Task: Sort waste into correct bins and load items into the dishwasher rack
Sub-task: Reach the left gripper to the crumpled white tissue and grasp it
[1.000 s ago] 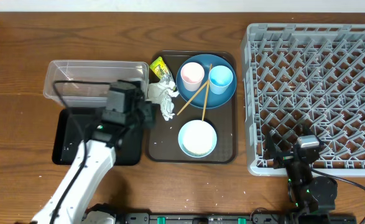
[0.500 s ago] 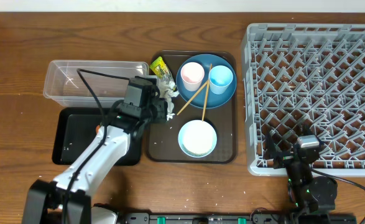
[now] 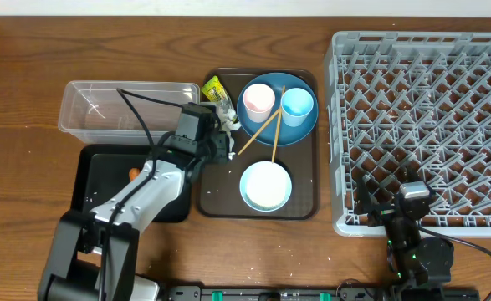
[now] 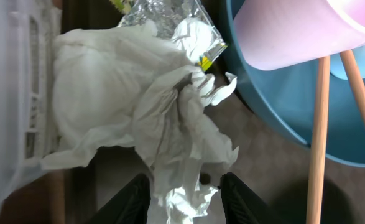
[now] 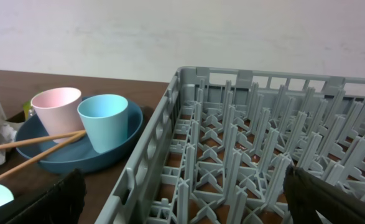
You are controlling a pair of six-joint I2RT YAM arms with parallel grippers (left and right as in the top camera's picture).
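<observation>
A crumpled white tissue lies at the brown tray's left edge, with the yellow-green wrapper just behind it. My left gripper is down over the tissue and open, a tail of the tissue lying between its fingers with gaps on both sides. A small orange carrot lies in the black tray. My right gripper stands wide open at the near left corner of the grey rack, holding nothing.
On the brown tray a blue plate carries a pink cup and a light-blue cup, with chopsticks leaning across its rim. A white bowl sits nearer. A clear tub stands behind the black tray.
My left arm has swung right, from above the black tray and clear tub to the tissue on the brown tray. Its jaws kept the same gap. The right arm has not moved.
</observation>
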